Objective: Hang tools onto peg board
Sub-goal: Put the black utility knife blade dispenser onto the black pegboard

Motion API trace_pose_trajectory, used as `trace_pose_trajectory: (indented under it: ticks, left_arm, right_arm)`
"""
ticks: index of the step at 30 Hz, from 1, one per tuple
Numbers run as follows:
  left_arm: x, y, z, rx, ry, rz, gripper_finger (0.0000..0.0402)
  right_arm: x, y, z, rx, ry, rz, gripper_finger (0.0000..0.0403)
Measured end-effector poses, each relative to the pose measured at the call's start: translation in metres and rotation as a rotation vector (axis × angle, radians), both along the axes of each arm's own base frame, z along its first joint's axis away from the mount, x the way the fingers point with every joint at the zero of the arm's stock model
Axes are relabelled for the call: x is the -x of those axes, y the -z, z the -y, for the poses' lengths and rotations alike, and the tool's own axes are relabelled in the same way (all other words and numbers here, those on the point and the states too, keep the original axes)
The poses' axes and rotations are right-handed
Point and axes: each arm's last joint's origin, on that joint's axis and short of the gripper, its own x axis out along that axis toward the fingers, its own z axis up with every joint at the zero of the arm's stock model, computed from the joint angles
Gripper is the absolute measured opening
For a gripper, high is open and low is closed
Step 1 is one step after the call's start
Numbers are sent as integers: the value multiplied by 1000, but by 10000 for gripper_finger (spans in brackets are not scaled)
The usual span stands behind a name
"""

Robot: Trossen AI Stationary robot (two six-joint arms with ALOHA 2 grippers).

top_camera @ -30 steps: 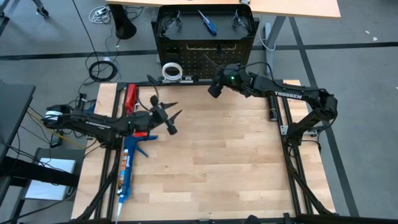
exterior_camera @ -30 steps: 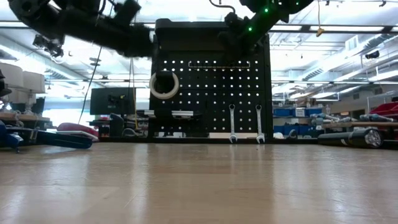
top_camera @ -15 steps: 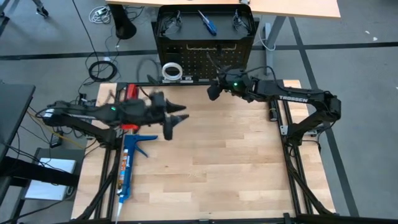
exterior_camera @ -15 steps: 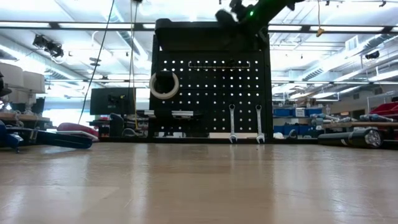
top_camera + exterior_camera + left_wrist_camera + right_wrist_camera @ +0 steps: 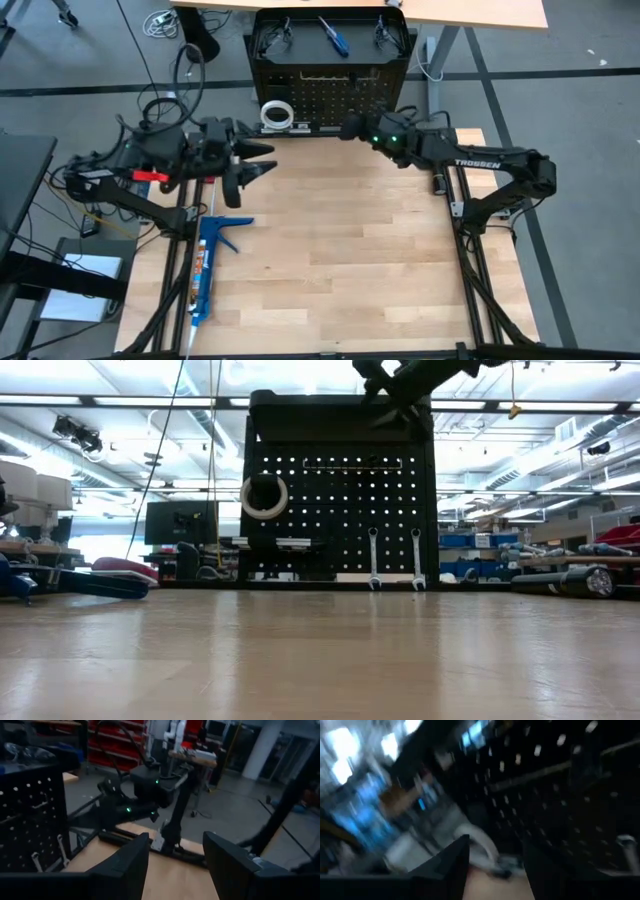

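The black peg board (image 5: 330,90) stands upright at the table's far edge. A white tape roll (image 5: 264,497) hangs on a peg at its left. Two silver wrenches (image 5: 373,560) (image 5: 417,560) hang low on its right. On its top lie a blue-handled screwdriver (image 5: 333,38) and safety glasses (image 5: 275,35) (image 5: 390,30). My right gripper (image 5: 348,127) is high up, just in front of the board's upper edge (image 5: 385,378). The blurred right wrist view shows a gap between its fingers (image 5: 495,870). My left gripper (image 5: 255,160) is raised over the table's far left, open and empty (image 5: 175,870).
A long blue caulking gun (image 5: 205,265) lies along the table's left side, under my left arm. Cables lie on the floor to the left of the board (image 5: 165,110). The pale wooden tabletop (image 5: 340,250) stretches from the board to the near edge.
My left gripper has risen well above the table and swung toward the far left, rolling as it went; it stays open. My right gripper has rolled about its own axis and crept up toward the board's top edge.
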Motion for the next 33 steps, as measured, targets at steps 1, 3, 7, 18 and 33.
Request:
trace_pose_trajectory:
  ticks: [1, 3, 7, 18, 33]
  left_arm:
    - [2, -2, 0, -2, 6, -12, 193]
    - [6, -4, -1, -8, 6, -32, 193]
    - [10, -9, -5, -63, -41, -30, 193]
    - [-8, 0, -30, -173, -253, -131, 193]
    - [-13, -7, -59, -151, -362, -89, 193]
  right_arm:
    - [0, 4, 0, 2, 24, 61, 184]
    - [2, 16, 0, -23, 57, 156, 184]
    - [10, 46, 1, -104, 119, 371, 184]
    - [29, 104, 28, -107, 128, 624, 250]
    - [16, 97, 62, -26, 161, 573, 292]
